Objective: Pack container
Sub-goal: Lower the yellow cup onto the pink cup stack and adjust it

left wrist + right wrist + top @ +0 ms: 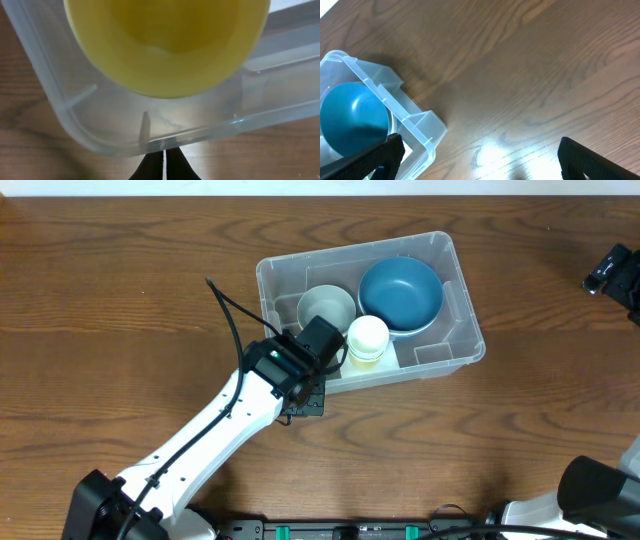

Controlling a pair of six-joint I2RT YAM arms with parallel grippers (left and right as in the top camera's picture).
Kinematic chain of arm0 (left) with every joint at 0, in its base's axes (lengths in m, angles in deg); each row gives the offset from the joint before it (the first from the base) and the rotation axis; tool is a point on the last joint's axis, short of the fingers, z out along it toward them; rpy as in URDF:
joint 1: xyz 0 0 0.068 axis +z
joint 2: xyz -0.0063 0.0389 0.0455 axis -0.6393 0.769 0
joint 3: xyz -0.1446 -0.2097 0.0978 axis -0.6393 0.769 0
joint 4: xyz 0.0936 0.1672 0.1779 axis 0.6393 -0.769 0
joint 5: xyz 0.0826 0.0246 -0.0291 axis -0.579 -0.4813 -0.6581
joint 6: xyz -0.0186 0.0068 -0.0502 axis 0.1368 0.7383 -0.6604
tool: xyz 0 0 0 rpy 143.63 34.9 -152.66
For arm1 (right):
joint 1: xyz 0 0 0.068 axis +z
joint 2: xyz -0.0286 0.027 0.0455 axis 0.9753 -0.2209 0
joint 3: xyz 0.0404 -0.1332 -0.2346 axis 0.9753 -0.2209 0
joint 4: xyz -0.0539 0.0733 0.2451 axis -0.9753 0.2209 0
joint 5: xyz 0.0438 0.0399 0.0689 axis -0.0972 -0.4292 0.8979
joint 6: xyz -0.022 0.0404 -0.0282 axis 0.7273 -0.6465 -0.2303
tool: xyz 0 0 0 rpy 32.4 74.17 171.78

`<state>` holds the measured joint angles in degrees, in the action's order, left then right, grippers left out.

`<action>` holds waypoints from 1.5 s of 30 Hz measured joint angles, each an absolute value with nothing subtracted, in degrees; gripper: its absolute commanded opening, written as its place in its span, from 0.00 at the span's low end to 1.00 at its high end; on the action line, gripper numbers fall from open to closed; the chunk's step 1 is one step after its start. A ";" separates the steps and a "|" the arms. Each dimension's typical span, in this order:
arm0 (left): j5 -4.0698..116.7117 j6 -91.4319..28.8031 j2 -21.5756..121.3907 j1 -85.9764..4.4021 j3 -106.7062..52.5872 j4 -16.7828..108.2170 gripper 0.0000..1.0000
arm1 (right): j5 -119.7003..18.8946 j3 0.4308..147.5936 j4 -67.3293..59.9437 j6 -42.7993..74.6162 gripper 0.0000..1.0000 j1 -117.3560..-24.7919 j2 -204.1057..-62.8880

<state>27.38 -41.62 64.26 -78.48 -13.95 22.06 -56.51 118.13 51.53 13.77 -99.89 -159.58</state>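
The clear plastic container [468, 330] lies in the middle of the table. It holds a dark blue bowl [400, 292], a grey-green bowl [326, 307] and a pale yellow cup [367, 338]. My left gripper [322, 348] is at the container's near left wall. In the left wrist view its fingers [164, 156] are shut, with their tips at the container's rim [240, 122], and the yellow cup [170, 45] sits just behind the wall. My right gripper [480, 147] is open and empty over bare table, right of the container's corner [420, 125] and the blue bowl [352, 117].
Wooden table [120, 290] all round the container. The right arm's end [612, 270] is at the far right edge, and its base [590, 490] is at the bottom right. The left arm's cable [228, 315] loops beside the container's left end.
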 measured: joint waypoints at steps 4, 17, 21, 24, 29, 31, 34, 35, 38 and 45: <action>25.52 -41.77 64.26 -78.48 -12.68 24.77 0.06 | -56.51 118.13 51.53 13.77 0.99 -99.89 -159.58; 20.65 -41.75 64.26 -77.58 -9.71 27.61 0.06 | -56.51 118.13 51.55 13.77 0.99 -99.89 -159.58; 20.19 -41.47 64.06 -77.34 -12.09 24.33 0.06 | -56.51 118.13 51.53 13.77 0.99 -99.89 -159.58; 20.10 -41.34 62.66 -77.34 -15.17 22.71 0.06 | -56.51 118.13 51.55 13.77 0.99 -99.89 -159.58; 19.62 -41.16 56.24 -77.34 -17.90 21.73 0.06 | -56.51 118.13 51.53 13.77 0.99 -99.89 -159.58; 19.58 -41.16 54.22 -77.34 -18.16 20.59 0.06 | -56.51 118.13 51.53 13.77 0.99 -99.89 -159.58; 19.49 -41.20 52.32 -77.34 -18.16 18.19 0.06 | -56.51 118.13 51.55 13.74 0.99 -99.89 -159.58; 19.49 -41.25 51.97 -77.34 -18.16 17.60 0.06 | -56.51 118.13 51.53 13.74 0.99 -99.89 -159.58; 19.49 -41.53 51.62 -77.34 -18.16 16.61 0.06 | -56.51 118.13 51.55 13.77 0.99 -99.89 -159.58; 19.49 -41.82 52.93 -77.34 -18.16 16.46 0.06 | -56.51 118.13 51.55 13.77 0.99 -99.89 -159.58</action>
<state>19.49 -41.82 52.93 -77.34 -18.16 16.46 -56.51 118.13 51.55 13.77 -99.89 -159.58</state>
